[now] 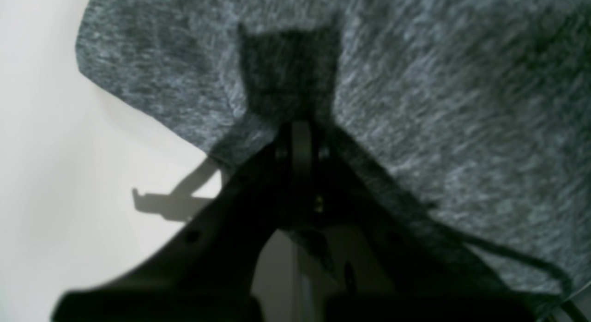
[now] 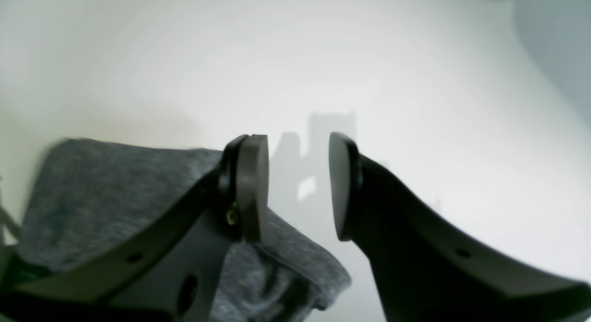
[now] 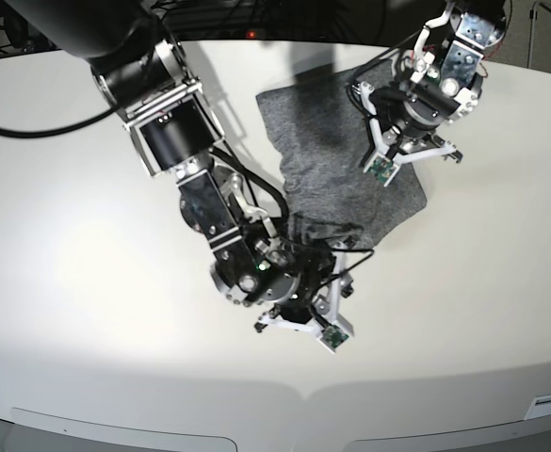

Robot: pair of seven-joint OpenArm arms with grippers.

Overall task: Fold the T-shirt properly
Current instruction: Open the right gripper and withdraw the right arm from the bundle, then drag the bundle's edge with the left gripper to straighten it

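Bright overhead light, hard shadows; wrist views soft, blurred, edges bowed.

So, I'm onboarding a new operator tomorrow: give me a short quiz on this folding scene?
1. True or false: the right gripper holds the T-shirt.
2. Which gripper pinches the cloth? A) left gripper B) right gripper C) neither
3. Fill in: the T-shirt lies on a white ____.

Key: 1 false, its jaws stand apart with nothing between them; 2 A; 3 table.
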